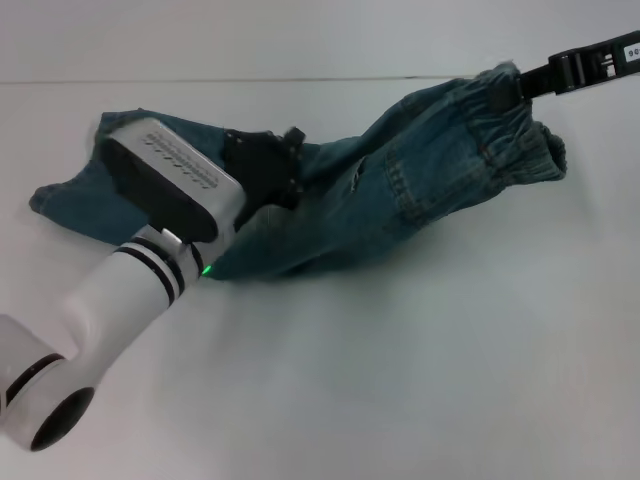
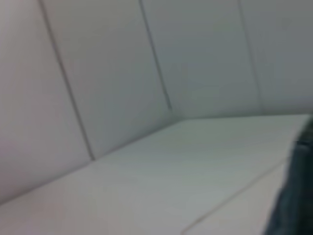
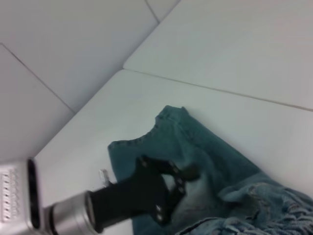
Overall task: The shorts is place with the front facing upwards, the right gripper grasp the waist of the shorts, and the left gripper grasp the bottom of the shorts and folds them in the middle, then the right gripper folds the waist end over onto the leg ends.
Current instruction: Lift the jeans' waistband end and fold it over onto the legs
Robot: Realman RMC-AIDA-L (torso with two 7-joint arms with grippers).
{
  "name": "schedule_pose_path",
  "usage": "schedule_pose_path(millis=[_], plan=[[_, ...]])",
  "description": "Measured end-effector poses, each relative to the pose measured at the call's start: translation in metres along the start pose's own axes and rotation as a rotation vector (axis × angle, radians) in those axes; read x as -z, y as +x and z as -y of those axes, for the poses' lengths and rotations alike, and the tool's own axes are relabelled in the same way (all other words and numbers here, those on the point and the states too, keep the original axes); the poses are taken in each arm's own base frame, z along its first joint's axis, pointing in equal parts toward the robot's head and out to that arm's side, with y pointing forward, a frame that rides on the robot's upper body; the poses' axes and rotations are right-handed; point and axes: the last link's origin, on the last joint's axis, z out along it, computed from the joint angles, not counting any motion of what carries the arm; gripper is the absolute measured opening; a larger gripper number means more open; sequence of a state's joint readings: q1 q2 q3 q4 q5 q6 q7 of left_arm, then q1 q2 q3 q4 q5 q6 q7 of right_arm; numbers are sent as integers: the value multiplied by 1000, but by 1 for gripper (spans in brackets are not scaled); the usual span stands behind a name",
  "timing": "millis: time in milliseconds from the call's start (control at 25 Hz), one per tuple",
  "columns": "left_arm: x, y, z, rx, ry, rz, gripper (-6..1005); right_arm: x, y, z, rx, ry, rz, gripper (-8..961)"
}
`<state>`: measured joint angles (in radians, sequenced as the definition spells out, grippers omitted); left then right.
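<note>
Blue denim shorts (image 1: 400, 200) lie across the white table (image 1: 420, 380), legs to the left and waist to the right. My right gripper (image 1: 508, 86) is at the top right, shut on the elastic waist (image 1: 520, 140), which it holds raised off the table. My left gripper (image 1: 288, 160) rests low over the middle of the shorts, shut on the denim. A single leg hem (image 1: 60, 195) lies flat at the far left. The right wrist view shows the left gripper (image 3: 183, 178) on the shorts (image 3: 205, 147). Only a dark denim edge (image 2: 293, 196) appears in the left wrist view.
The white table (image 2: 195, 161) runs back to a panelled white wall (image 1: 300, 40). My left forearm (image 1: 110, 310) crosses the near-left part of the table. Bare tabletop lies in front of the shorts and to their right.
</note>
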<state>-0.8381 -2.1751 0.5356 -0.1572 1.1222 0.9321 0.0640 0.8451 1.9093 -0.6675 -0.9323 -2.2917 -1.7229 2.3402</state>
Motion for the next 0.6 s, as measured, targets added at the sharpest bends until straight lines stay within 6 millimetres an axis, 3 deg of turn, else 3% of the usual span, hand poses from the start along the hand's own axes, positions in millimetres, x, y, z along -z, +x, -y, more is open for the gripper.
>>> schedule_pose_path(millis=[280,600], plan=[[-5,2,-19,-23,-84,24,1,-2,-12,-13,29,-28,-4,54],[-4,-4,-29,-24,-118,69,0,13,-26,-25,74,-50,57,55]])
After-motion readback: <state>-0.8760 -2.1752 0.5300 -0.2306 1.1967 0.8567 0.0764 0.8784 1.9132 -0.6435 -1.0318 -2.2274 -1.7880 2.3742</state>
